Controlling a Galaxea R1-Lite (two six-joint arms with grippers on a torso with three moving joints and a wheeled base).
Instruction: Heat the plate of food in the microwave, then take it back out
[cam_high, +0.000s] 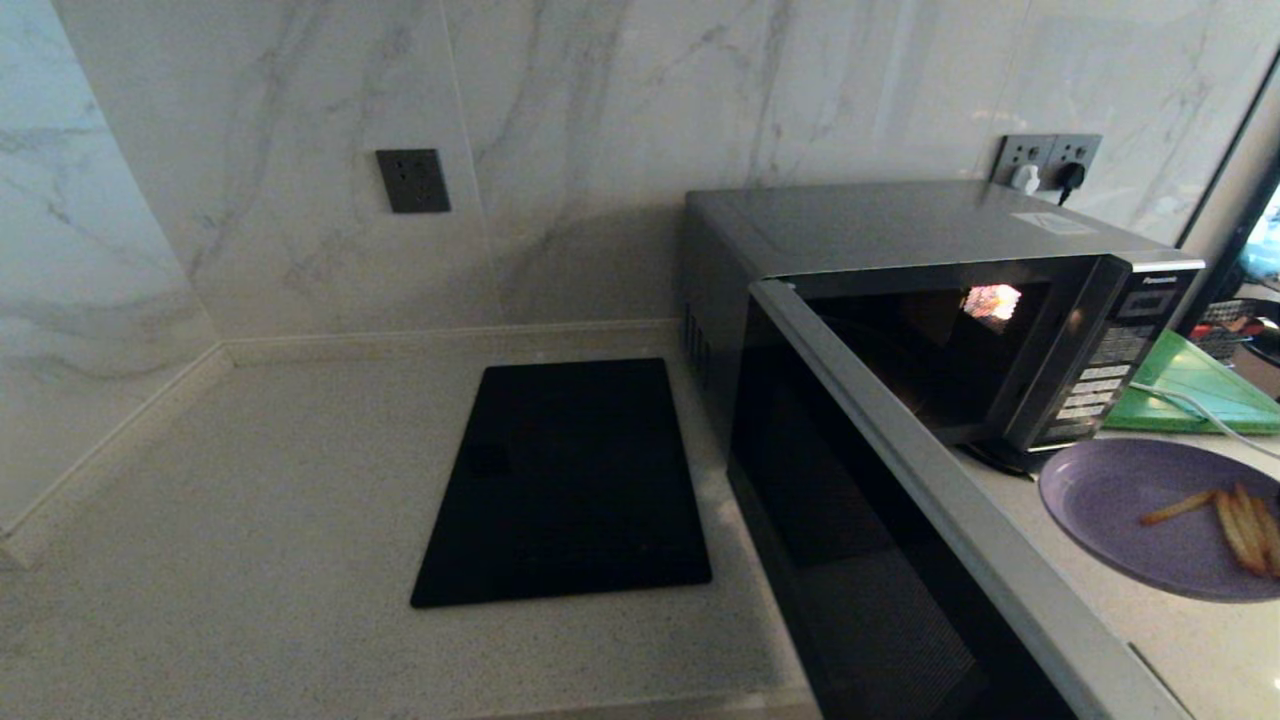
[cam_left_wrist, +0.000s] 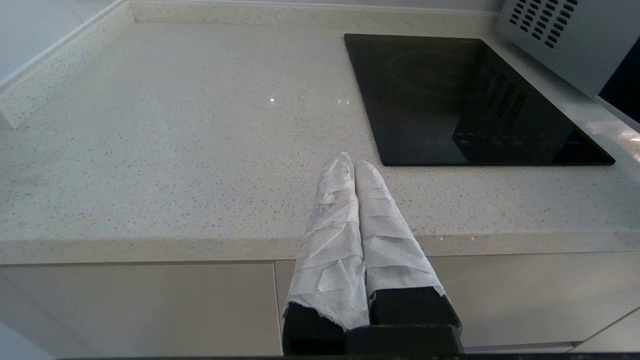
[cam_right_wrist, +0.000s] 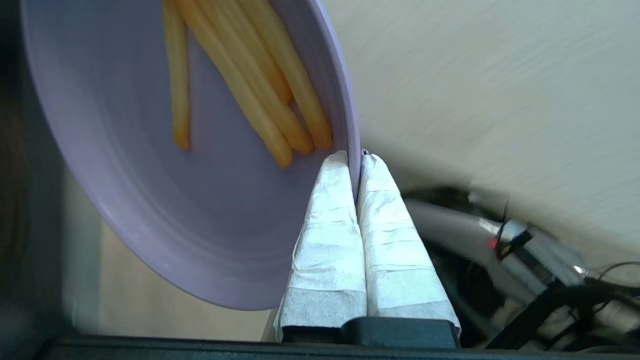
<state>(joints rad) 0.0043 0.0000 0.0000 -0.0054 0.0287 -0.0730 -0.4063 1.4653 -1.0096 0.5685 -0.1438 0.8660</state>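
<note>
Left gripper (cam_left_wrist: 354, 162), fingers closed and empty, hovers above the counter (cam_left_wrist: 200, 150) beside the cooktop (cam_high: 570, 480). Centre: microwave (cam_high: 900, 230), door open. Lower right: right gripper (cam_right_wrist: 356, 154) pinches the plate of food (cam_high: 1120, 500) by its rim; whether heating is done cannot be told.

Shiny glass, speckled stone, soft white wraps

The right gripper (cam_right_wrist: 356, 156) has fingers (cam_right_wrist: 327, 235) wrapped in rough, crinkly white cloth tape, and between its jaws sits the rim of the smooth, slightly shiny purple plate (cam_right_wrist: 150, 200), which looks like plastic. The left gripper (cam_left_wrist: 354, 162) wears the same crinkly white wrap, with the matt, speckled stone counter (cam_left_wrist: 175, 150) under its jaws. The cooktop (cam_high: 565, 485) is glossy black glass. The microwave (cam_high: 900, 225) has a smooth grey metal top and a shiny black glass door.
</note>
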